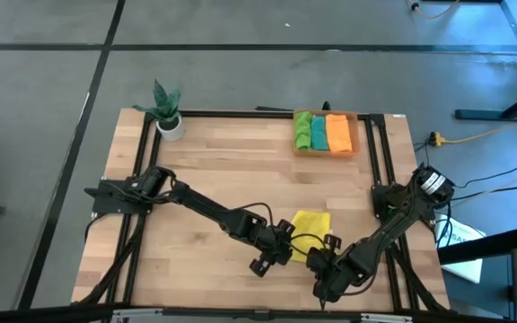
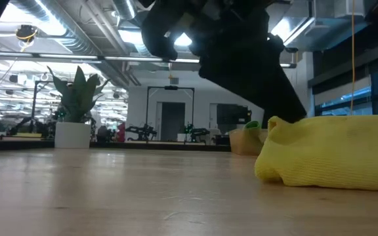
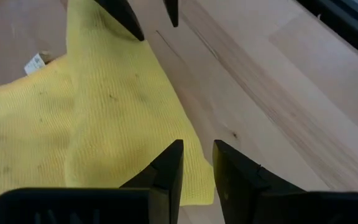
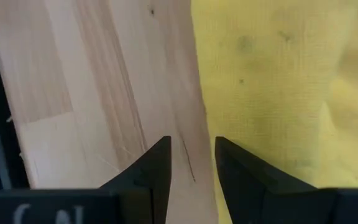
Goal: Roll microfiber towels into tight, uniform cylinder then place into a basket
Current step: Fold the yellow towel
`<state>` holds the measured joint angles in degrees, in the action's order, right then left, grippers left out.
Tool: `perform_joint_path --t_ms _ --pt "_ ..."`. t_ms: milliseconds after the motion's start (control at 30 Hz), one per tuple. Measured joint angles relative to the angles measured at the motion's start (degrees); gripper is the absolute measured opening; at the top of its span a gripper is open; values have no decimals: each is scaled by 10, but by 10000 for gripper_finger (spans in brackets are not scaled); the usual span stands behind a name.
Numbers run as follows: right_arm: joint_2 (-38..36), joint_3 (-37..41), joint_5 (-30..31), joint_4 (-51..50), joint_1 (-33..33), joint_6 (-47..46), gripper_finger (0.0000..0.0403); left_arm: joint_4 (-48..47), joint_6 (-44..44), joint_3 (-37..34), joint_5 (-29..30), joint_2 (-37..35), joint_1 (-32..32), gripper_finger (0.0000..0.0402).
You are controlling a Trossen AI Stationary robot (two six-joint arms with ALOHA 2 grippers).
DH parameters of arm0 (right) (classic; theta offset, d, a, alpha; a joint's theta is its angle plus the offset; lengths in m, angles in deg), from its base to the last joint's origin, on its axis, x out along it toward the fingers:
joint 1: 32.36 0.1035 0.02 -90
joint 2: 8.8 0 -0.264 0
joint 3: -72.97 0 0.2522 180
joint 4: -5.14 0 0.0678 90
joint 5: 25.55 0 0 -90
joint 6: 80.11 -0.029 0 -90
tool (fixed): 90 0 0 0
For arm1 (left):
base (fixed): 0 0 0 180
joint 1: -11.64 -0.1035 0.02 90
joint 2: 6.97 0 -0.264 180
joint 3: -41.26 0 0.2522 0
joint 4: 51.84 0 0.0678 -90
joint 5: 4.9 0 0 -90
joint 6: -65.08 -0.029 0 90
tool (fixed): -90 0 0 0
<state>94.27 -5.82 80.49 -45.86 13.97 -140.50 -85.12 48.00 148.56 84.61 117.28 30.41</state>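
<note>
Yellow towel [image 1: 311,226] lies loosely spread near the table's 6 o'clock edge, both arms converging on it, likely to start its roll; green, teal and orange rolls already fill the basket [image 1: 357,135] at 1 o'clock. Low view: cloth bunched on pale wood, potted plant [image 2: 75,108] and a lit workshop hall beyond. Left wrist view: left gripper [image 3: 197,162] narrowly parted over the towel's edge, grasping nothing. Right wrist view: right gripper [image 4: 192,158] likewise slightly parted, empty, at the same edge
</note>
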Motion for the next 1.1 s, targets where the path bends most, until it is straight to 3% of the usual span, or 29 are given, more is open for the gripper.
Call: perform_joint_path --t_ms 267,1100 --pt "-1 -10 16 -78 0 -22 126 13 0 0 1 0 -1 78" --pt "6 54 -7 23 -11 -21 126 42 1 0 6 52 3 78"
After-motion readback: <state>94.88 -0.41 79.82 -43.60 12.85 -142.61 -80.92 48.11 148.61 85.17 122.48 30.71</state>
